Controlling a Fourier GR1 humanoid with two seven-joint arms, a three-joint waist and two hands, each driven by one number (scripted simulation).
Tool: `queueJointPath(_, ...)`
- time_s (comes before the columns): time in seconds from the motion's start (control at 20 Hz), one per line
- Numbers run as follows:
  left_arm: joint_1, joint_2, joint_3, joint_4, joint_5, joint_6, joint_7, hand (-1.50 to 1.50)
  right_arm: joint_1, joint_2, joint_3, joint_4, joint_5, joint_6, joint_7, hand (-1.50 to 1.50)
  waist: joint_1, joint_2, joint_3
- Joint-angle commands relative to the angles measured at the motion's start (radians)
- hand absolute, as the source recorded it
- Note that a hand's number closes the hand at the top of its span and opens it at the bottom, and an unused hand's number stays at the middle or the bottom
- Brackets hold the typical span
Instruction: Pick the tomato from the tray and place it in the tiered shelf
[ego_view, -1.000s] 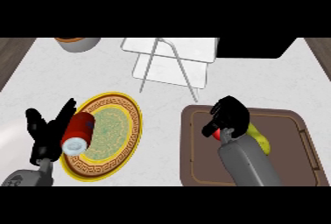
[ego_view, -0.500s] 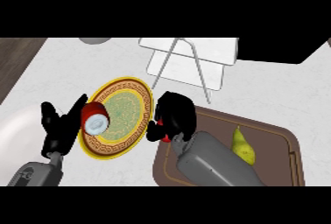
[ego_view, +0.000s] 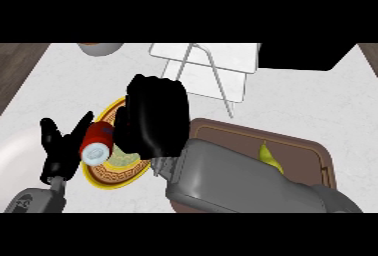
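Now the right hand (ego_view: 155, 117) is curled shut over the plate (ego_view: 111, 181) — what it holds is hidden. The left hand (ego_view: 60, 145) is open beside a red bottle (ego_view: 97, 142).

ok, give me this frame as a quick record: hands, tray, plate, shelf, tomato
right hand: raised over the plate's right side, back of hand to the camera, fingers curled; any held thing hidden
left hand: open, fingers up, at the plate's left edge
tray: brown, lower right, partly covered by the right forearm
in tray: yellow-green item
plate: yellow, patterned rim
on plate: red bottle, white cap
tiered shelf: white, wire legs, top centre
tomato: not visible
bowl: top left edge
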Motion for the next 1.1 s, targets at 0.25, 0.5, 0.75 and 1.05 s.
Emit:
queueJointPath(0.25,0.041,-0.039,-0.013,0.007,-0.005,0.005,-0.007,0.00,-0.319,0.013,-0.150,0.054,0.043,0.045,0.314,1.50,-0.031,0.001,-0.008)
queueJointPath(0.5,0.067,-0.051,-0.005,0.009,-0.012,0.014,-0.030,0.00,-0.413,0.013,-0.271,0.114,0.045,0.086,0.315,1.50,-0.046,0.003,-0.008)
queueJointPath(0.75,0.046,-0.039,0.020,0.022,0.005,-0.014,-0.023,0.00,-0.530,-0.027,-0.444,0.226,0.053,0.139,0.226,1.50,-0.059,0.010,-0.007)
queueJointPath(1.05,0.085,-0.029,0.023,-0.022,-0.002,-0.024,-0.016,0.00,-0.579,-0.051,-0.534,0.364,0.065,0.160,0.119,1.50,-0.044,0.014,-0.006)
